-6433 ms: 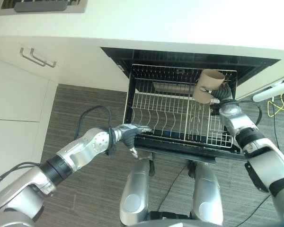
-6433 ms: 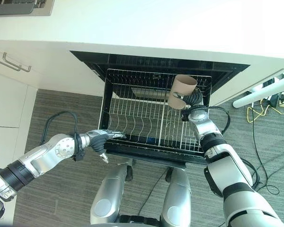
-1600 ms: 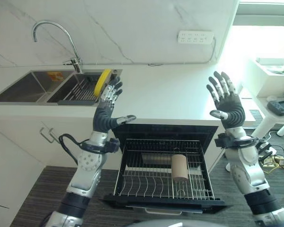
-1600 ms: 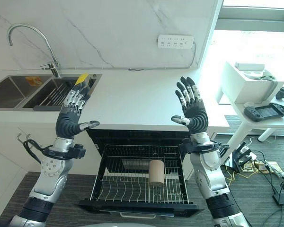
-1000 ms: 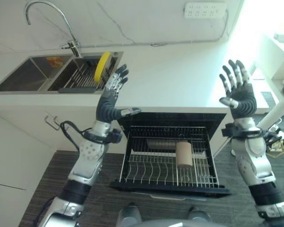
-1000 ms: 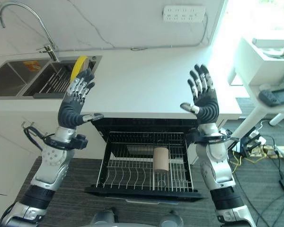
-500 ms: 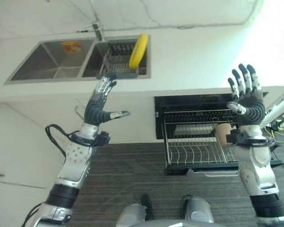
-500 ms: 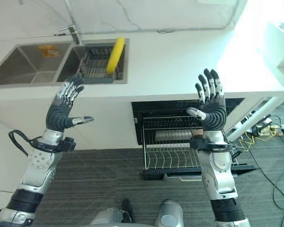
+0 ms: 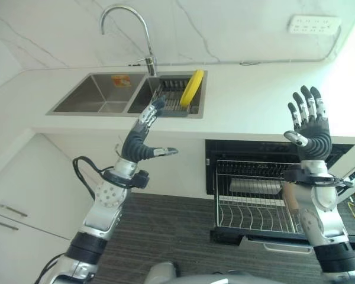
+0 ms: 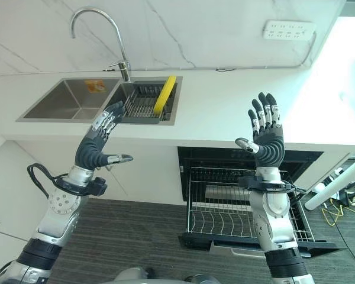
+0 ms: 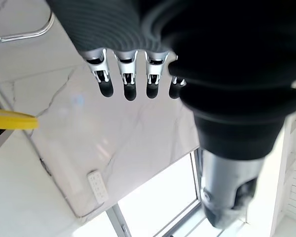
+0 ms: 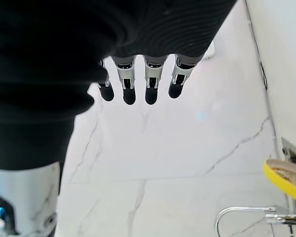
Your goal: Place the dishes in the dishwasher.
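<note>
A yellow plate (image 9: 191,87) stands on edge in a wire dish holder (image 9: 171,94) inside the right sink basin. Its rim also shows in the left wrist view as a yellow plate edge (image 11: 12,121). My left hand (image 9: 138,144) is raised below and in front of the sink, fingers straight and empty. My right hand (image 9: 311,135) is held up open above the pulled-out dishwasher rack (image 10: 222,216). A sliver of a brown cup (image 9: 286,194) shows in the rack beside my right forearm.
A curved faucet (image 9: 130,26) rises behind the sink, whose left basin (image 9: 94,102) holds nothing. White countertop (image 10: 236,106) runs right of the sink, with a wall socket (image 10: 289,28) above. White cabinet doors (image 9: 23,195) stand at the left.
My right hand has let go of the brown cup, which stays in the rack. Both hands have come up open. The camera has swung towards the sink.
</note>
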`<state>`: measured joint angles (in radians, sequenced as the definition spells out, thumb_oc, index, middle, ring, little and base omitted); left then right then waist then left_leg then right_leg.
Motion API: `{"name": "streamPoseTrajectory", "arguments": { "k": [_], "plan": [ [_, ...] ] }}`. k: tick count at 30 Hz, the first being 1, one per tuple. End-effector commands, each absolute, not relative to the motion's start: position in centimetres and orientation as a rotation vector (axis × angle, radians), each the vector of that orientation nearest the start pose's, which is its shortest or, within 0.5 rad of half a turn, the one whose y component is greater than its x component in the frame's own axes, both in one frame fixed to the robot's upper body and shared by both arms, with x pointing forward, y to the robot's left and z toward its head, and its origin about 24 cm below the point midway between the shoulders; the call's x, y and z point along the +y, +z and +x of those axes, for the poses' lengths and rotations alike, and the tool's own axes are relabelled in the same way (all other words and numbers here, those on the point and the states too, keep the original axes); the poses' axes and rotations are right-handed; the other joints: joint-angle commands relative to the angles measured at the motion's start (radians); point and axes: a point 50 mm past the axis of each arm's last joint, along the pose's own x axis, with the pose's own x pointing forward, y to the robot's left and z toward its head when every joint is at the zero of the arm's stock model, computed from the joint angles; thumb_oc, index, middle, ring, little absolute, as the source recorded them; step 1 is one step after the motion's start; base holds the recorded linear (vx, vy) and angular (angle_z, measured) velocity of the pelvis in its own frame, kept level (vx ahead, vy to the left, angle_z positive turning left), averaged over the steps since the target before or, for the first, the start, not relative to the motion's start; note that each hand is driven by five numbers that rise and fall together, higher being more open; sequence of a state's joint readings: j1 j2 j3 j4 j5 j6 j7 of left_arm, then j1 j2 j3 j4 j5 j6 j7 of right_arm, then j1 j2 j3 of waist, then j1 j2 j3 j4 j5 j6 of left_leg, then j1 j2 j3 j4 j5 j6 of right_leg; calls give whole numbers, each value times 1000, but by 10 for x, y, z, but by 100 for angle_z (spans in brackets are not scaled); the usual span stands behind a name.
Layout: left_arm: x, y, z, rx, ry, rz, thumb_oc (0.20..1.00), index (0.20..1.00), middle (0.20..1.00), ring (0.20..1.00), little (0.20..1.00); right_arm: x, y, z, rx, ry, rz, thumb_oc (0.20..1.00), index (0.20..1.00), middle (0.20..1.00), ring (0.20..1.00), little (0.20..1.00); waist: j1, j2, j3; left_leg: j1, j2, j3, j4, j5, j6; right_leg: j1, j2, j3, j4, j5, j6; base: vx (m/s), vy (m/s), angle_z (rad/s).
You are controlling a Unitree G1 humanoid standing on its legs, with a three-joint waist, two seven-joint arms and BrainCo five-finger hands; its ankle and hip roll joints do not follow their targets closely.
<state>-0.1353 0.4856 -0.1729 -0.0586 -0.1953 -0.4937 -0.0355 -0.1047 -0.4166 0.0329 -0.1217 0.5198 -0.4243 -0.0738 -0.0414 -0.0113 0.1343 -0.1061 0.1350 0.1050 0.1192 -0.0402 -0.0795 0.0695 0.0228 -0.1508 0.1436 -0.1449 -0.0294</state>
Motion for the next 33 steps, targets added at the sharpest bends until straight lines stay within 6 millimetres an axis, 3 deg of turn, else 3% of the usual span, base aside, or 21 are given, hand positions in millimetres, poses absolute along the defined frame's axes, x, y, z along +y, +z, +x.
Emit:
{"name": "streamPoseTrajectory", "arguments": {
  "k": [1, 4, 7, 9, 10, 12, 14, 15, 19, 21, 22, 25, 27, 30, 33],
  "plan": [
    [178, 156, 259, -743, -275, 208, 1000, 1000, 1000, 1000, 1000, -210, 175, 256, -736, 44, 117, 1000, 1000, 1000, 1000, 1000, 15, 22, -4, 61, 56, 46, -113, 158, -59, 55, -47, -5, -72, 8, 105, 197, 282, -37],
    [178, 154, 257, -741, -290, 209, 1000, 1000, 1000, 1000, 1000, -217, 175, 255, -724, 28, 105, 1000, 1000, 1000, 1000, 1000, 8, 38, -10, 80, 96, 47, -161, 176, -75, 57, -74, -13, -70, 3, 114, 144, 355, -31],
    [181, 154, 255, -743, -286, 204, 1000, 1000, 1000, 1000, 1000, -220, 177, 255, -730, 16, 95, 1000, 1000, 1000, 1000, 1000, 1, 55, -16, 122, 98, 24, -159, 130, -80, 42, -121, -4, -47, 4, 136, 147, 467, -23],
    [182, 154, 255, -744, -289, 210, 1000, 1000, 1000, 1000, 1000, -223, 179, 255, -738, -1, 90, 1000, 1000, 1000, 1000, 1000, -13, 68, -19, 146, 97, 56, -159, 113, -83, 34, -155, -9, -32, 10, 160, 136, 494, -41],
    [179, 154, 258, -735, -300, 216, 1000, 1000, 1000, 1000, 1000, -227, 177, 254, -732, -18, 95, 1000, 1000, 1000, 1000, 1000, -25, 70, -25, 161, 79, 80, -166, 103, -79, 36, -189, -16, -32, 30, 195, 133, 516, -12],
    [177, 159, 260, -743, -309, 230, 1000, 1000, 1000, 1000, 1000, -229, 179, 250, -740, -24, 94, 1000, 1000, 1000, 1000, 1000, -24, 64, -25, 172, 28, 51, -167, 72, -48, 24, -231, 1, -23, 52, 227, 109, 414, -9],
    [182, 161, 260, -732, -292, 249, 1000, 1000, 1000, 1000, 1000, -227, 179, 247, -744, -24, 96, 1000, 1000, 1000, 1000, 1000, -19, 53, -29, 183, -25, 45, -164, 40, -10, -4, -282, 9, -2, 102, 240, 82, 354, -8],
    [183, 161, 260, -731, -291, 250, 1000, 1000, 1000, 1000, 1000, -226, 179, 247, -744, -24, 97, 1000, 1000, 1000, 1000, 1000, -18, 51, -30, 183, -29, 46, -164, 38, -6, -5, -285, 10, -2, 105, 241, 63, 343, -26],
    [193, 160, 258, -699, -260, 287, 1000, 1000, 1000, 1000, 1000, -214, 177, 253, -724, 6, 124, 1000, 1000, 1000, 1000, 1000, 28, 35, -43, 200, -82, 114, -171, 13, 37, -18, -330, -73, -7, 168, 246, 19, 315, -56],
    [196, 160, 257, -691, -250, 293, 1000, 1000, 1000, 1000, 1000, -213, 174, 255, -718, 10, 132, 1000, 1000, 1000, 1000, 1000, 47, 29, -44, 198, -83, 152, -165, 7, 51, -19, -324, -123, 33, 163, 240, -28, 214, -68],
    [195, 159, 257, -689, -251, 295, 1000, 1000, 1000, 1000, 1000, -213, 172, 255, -711, 5, 134, 1000, 1000, 1000, 1000, 1000, 46, 24, -40, 203, -89, 157, -165, -5, 65, -23, -300, -110, 62, 141, 238, -11, 176, -49],
    [187, 161, 261, -692, -288, 277, 1000, 1000, 1000, 1000, 1000, -225, 167, 251, -678, -36, 102, 1000, 1000, 1000, 1000, 1000, 14, 11, -46, 182, -125, 86, -151, -4, 89, -58, -163, 21, 76, 89, 207, 76, 150, 2],
    [184, 159, 262, -683, -284, 265, 1000, 1000, 1000, 1000, 1000, -232, 162, 250, -670, -59, 105, 1000, 1000, 1000, 1000, 1000, 2, -1, -46, 183, -148, 50, -137, -15, 92, -59, -128, 39, 8, 82, 186, 148, 27, 81],
    [178, 154, 263, -670, -296, 259, 1000, 1000, 1000, 1000, 1000, -235, 160, 247, -666, -77, 115, 1000, 1000, 1000, 1000, 1000, -21, -6, -44, 193, -172, 27, -128, -28, 96, -62, -105, 98, -63, 122, 187, 173, -72, 19],
    [179, 152, 260, -671, -305, 280, 1000, 1000, 1000, 1000, 1000, -232, 160, 249, -668, -84, 129, 1000, 1000, 1000, 1000, 1000, -36, -1, -31, 222, -177, 33, -123, -55, 97, -108, -115, 98, -115, 203, 214, 286, -190, 32]
  ]
}}
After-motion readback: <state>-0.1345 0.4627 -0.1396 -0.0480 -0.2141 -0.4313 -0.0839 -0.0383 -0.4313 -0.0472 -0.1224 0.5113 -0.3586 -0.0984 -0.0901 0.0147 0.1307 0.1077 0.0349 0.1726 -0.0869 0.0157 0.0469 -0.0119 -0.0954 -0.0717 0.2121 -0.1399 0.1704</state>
